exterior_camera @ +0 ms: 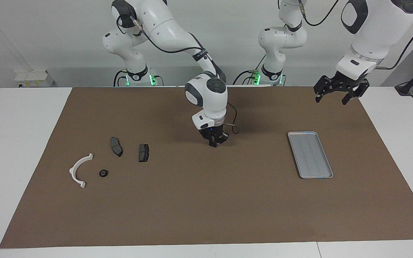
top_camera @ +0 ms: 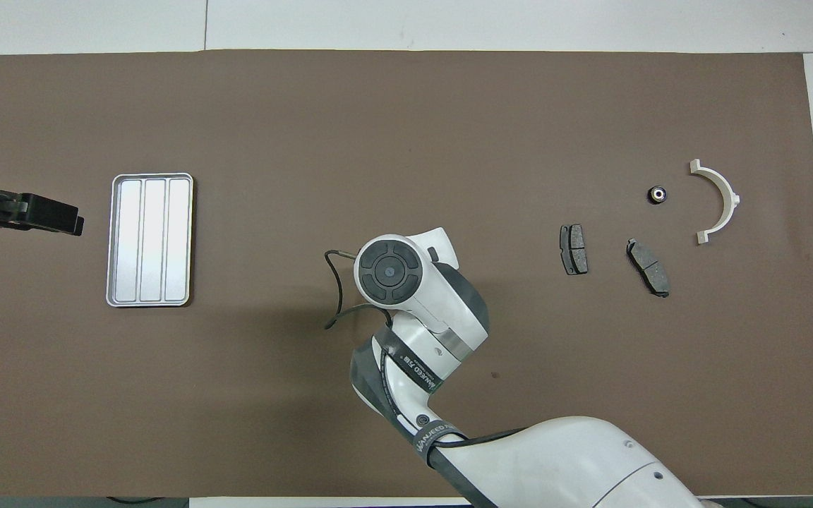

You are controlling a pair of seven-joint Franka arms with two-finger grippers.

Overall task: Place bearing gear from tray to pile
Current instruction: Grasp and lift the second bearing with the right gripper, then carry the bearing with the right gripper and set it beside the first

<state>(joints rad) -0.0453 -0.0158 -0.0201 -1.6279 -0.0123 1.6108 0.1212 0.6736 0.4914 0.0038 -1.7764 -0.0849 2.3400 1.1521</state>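
Low at the middle of the brown mat, my right gripper [exterior_camera: 213,144] stands shut on a small black bearing gear, which its fingertips almost hide. In the overhead view the right wrist [top_camera: 389,270] covers both. The grey ribbed tray [exterior_camera: 310,154] [top_camera: 150,240] lies bare toward the left arm's end. The pile sits toward the right arm's end: a white arc [exterior_camera: 79,170] [top_camera: 720,201], two dark brake pads [exterior_camera: 116,146] [exterior_camera: 143,152] and another bearing gear [exterior_camera: 103,173] [top_camera: 657,194]. My left gripper [exterior_camera: 330,100] [top_camera: 61,215] waits open, raised over the mat beside the tray.
The brown mat [exterior_camera: 206,208] covers most of the white table. A thin black cable [top_camera: 332,289] loops off the right wrist. Between the right gripper and the pile there is only bare mat.
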